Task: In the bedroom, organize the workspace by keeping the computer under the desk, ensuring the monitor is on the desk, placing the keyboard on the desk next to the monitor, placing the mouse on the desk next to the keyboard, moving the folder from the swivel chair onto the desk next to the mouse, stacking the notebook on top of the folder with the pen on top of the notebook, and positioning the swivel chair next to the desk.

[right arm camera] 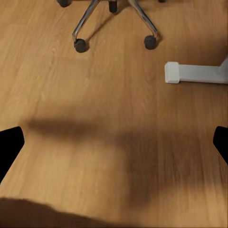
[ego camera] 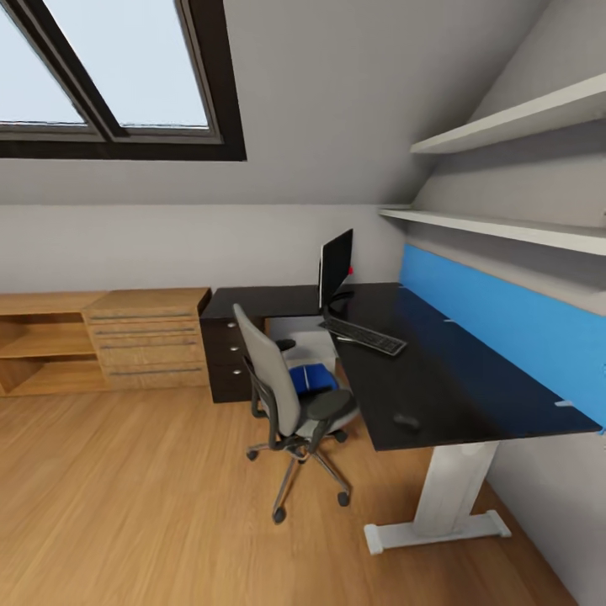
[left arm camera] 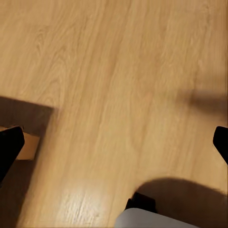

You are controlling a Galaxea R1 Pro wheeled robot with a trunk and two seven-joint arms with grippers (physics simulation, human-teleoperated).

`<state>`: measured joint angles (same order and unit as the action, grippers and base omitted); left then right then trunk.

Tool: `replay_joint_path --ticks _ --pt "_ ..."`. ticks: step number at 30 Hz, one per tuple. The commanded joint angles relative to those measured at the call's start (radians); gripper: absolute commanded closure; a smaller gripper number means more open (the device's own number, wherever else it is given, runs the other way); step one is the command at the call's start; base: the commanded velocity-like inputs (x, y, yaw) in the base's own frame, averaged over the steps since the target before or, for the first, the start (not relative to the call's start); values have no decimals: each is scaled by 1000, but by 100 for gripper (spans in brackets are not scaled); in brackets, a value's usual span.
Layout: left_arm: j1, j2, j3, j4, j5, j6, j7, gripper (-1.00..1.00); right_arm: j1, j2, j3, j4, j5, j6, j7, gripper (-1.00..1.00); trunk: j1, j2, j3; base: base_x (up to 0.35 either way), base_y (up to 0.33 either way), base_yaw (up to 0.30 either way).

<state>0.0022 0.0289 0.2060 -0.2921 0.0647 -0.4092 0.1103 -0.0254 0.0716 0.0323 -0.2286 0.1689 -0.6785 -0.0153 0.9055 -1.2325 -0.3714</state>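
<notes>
The black-topped desk runs along the right wall under a blue back panel. On it stand the monitor, the keyboard in front of it, and the small black mouse near the front end. The grey swivel chair sits at the desk's inner corner with the blue folder on its seat. A pale grey box that may be the computer shows under the desk behind the chair. Notebook is out of view; a slim pale thing beside the keyboard may be the pen. My left gripper and right gripper hang open over bare wood floor.
A light wood chest with open shelving lines the back wall left of the desk. Two wall shelves hang above the desk. The chair's chrome base and the desk's white foot lie ahead of my right gripper.
</notes>
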Motion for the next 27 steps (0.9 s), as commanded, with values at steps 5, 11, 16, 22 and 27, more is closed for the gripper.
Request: replay_joint_path --ticks 5,11,16,22,27 --pt "1 0 -4 -1 7 -2 2 -100 -1 0 3 1 0 -3 -2 -100 1 -1 0 301 169 -200" --pt "0 1 -4 -1 6 -2 2 -100 -1 2 3 2 0 -3 -2 -100 1 -1 0 261 239 -59" --pt "1 0 -4 -1 6 -2 2 -100 -1 2 4 2 0 -3 -2 -100 1 -1 0 238 264 -12" --pt "1 0 -4 -1 6 -2 2 -100 -1 1 4 2 0 -3 -1 -100 1 -1 0 231 270 -2" --pt "0 0 -4 -1 6 -2 2 -100 -1 0 5 2 2 -3 0 -100 1 -1 0 247 251 0"
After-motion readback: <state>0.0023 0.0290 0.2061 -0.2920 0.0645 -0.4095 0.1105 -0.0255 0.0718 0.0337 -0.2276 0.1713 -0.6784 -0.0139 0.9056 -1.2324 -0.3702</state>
